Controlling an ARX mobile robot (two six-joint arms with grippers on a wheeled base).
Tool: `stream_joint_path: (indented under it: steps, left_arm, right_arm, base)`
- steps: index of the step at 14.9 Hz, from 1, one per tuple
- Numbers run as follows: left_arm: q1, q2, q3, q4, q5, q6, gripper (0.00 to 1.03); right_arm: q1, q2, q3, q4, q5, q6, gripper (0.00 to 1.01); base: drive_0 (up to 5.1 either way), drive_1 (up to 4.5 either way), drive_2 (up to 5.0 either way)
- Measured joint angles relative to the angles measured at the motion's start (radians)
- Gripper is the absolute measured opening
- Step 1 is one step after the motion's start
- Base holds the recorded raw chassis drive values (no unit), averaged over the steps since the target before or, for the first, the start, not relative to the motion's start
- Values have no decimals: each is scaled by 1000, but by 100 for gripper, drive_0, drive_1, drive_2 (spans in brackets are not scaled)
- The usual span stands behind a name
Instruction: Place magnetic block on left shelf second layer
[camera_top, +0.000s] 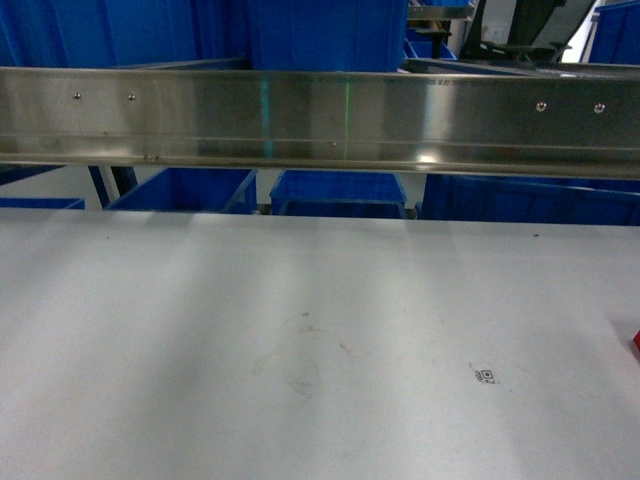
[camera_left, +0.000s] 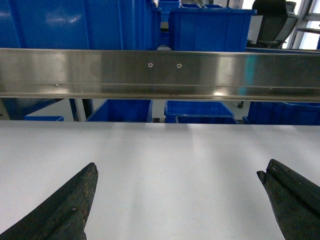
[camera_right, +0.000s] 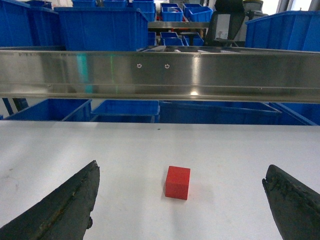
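Left pincer (camera_left: 177, 200) nearest in its wrist view: dark, rough-surfaced fingers (camera_left: 65, 210) spread wide, nothing between them, only bare table (camera_left: 175, 165) below. Right pincer (camera_right: 180, 202) likewise wide and holding nothing; fingers worn, matte black, tapering to blunt tips.

Status: nothing done yet. Magnetic block (camera_right: 178, 182) sits on the table, centred between the right pincer's fingers but apart from both, not gripped. In the head view only a red sliver (camera_top: 636, 342) shows at the table's right edge, so the block lies far right. Left to do, as I read it: grasp, lift, carry to the left shelf's second layer, release.

Materials, left to right:
- Table: flat, matte off-white, faint scuffs, small printed code mark (camera_top: 486, 376) toward the right.
- Block: small red cube, matte, crisp edges, should grip easily.
- Steel rail (camera_top: 320, 120): brushed stainless, shiny, screw heads, runs along the table's far edge.
- Blue crates (camera_top: 335, 192): rigid plastic, behind and below the rail.

Can't tell which tier is the target.
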Motion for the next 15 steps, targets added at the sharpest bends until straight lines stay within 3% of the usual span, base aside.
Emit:
stream_joint_path:
  steps: [15]
  left_arm:
    - [0,0,0,0,0,0,98]
  right_arm:
    - [2,24,1,16,-4,10,98]
  base:
    - [0,0,0]
